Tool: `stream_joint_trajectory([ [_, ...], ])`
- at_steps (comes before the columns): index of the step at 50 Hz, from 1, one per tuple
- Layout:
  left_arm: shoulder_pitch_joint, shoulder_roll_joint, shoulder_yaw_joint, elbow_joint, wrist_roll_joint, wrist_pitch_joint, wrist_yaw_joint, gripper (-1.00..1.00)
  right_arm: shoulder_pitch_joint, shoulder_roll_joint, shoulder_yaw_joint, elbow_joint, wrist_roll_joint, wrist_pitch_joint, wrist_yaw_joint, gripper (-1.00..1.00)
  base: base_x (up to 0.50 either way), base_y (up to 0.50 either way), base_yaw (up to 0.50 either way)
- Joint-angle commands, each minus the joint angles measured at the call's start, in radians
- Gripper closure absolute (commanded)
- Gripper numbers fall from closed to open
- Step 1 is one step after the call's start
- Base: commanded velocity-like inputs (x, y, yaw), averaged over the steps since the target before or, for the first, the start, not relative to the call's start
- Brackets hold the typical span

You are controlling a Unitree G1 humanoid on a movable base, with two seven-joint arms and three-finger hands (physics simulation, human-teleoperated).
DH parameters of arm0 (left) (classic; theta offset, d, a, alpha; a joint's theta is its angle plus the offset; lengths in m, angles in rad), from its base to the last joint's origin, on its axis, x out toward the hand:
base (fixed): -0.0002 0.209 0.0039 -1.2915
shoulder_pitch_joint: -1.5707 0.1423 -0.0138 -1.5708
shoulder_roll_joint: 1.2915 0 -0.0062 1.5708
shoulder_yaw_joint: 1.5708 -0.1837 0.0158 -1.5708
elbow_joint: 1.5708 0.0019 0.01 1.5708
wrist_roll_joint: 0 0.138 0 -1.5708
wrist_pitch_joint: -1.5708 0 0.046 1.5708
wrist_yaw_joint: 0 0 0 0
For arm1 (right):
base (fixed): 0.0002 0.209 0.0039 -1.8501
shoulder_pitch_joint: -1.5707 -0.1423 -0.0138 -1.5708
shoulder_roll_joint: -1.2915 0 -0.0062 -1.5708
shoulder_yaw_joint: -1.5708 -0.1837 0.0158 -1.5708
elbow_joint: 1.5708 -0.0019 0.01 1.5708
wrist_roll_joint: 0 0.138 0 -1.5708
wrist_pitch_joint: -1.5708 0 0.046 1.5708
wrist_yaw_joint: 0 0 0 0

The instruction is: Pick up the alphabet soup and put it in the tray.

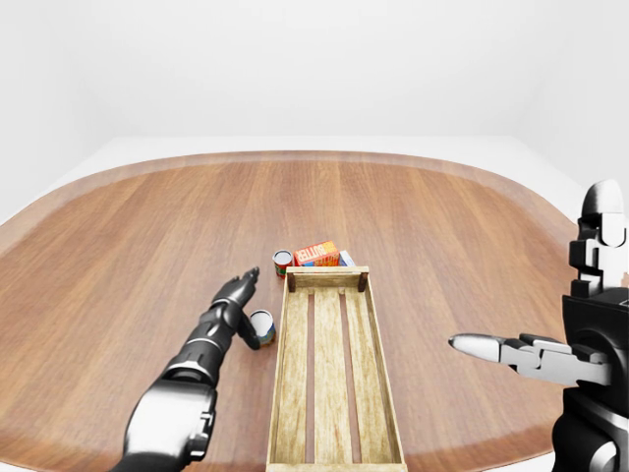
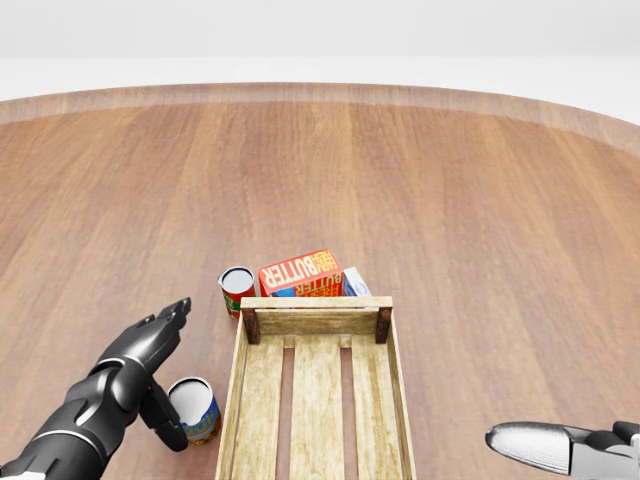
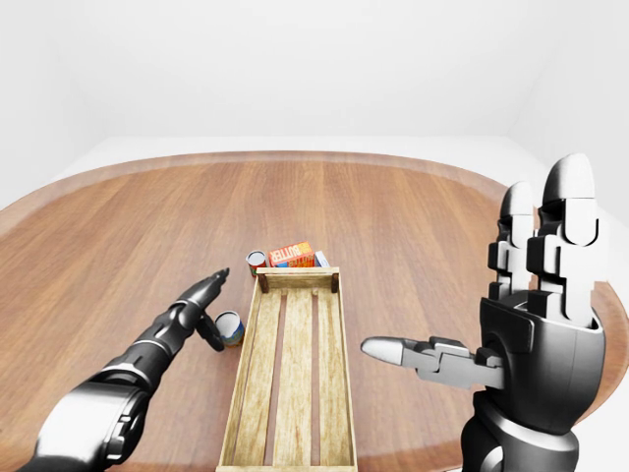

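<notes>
Alphabet soup (image 2: 194, 409), left hand (image 2: 148, 352) spread beside

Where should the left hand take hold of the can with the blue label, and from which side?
Grip the blue-labelled can around its round side wall, coming from the head view's left. It stands upright close beside the wooden tray, so the right is probably blocked. The open left hand is already next to it, thumb low by the wall.

2 cans (image 2: 194, 409) left of tray (image 2: 316, 400) — box (image 2: 300, 272) above
</notes>
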Motion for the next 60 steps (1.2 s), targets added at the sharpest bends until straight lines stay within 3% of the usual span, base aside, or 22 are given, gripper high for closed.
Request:
stream_joint_trajectory([
  [1, -0.005, -0.017, -0.001, 0.016, 0.003, 0.000, -0.002, -1.00, 0.000, -0.002, -0.012, 0.000, 0.011, 0.000, 0.000, -0.98, 0.00, 0.00, 0.00],
  [47, 0.026, -0.059, 0.008, 0.049, 0.017, 0.000, -0.024, -1.00, -0.010, 0.002, -0.018, 0.000, 0.007, 0.000, -0.005, -0.98, 0.00, 0.00, 0.00],
  [48, 0.027, -0.059, 0.008, 0.049, 0.018, 0.000, -0.024, -0.83, -0.011, 0.002, -0.019, 0.000, 0.007, 0.000, -0.005, -0.98, 0.00, 0.00, 0.00],
  [49, 0.028, -0.059, 0.010, 0.050, 0.016, 0.000, -0.037, -0.45, -0.012, 0.002, -0.025, 0.000, 0.010, 0.000, -0.006, -0.98, 0.00, 0.00, 0.00],
  [50, 0.029, -0.060, 0.013, 0.049, 0.011, 0.000, -0.046, 0.06, -0.012, 0.003, -0.030, 0.000, 0.014, 0.000, -0.007, -0.98, 0.00, 0.00, 0.00],
  [51, 0.028, -0.060, 0.012, 0.048, 0.010, 0.000, -0.047, 0.32, -0.012, 0.002, -0.031, 0.000, 0.015, 0.000, -0.007, -0.98, 0.00, 0.00, 0.00],
  [52, 0.028, -0.059, 0.013, 0.046, 0.007, 0.000, -0.052, 0.87, -0.013, 0.002, -0.030, 0.000, 0.016, 0.000, -0.008, -0.98, 0.00, 0.00, 0.00],
  [53, 0.028, -0.059, 0.012, 0.046, 0.006, 0.000, -0.055, 1.00, -0.013, 0.001, -0.030, 0.000, 0.017, 0.000, -0.009, -0.99, 0.00, 0.00, 0.00],
  [60, 0.034, -0.057, 0.011, 0.045, -0.004, 0.000, -0.063, 1.00, -0.006, -0.007, -0.043, 0.000, 0.041, 0.000, -0.022, -0.98, 0.00, 0.00, 0.00],
])
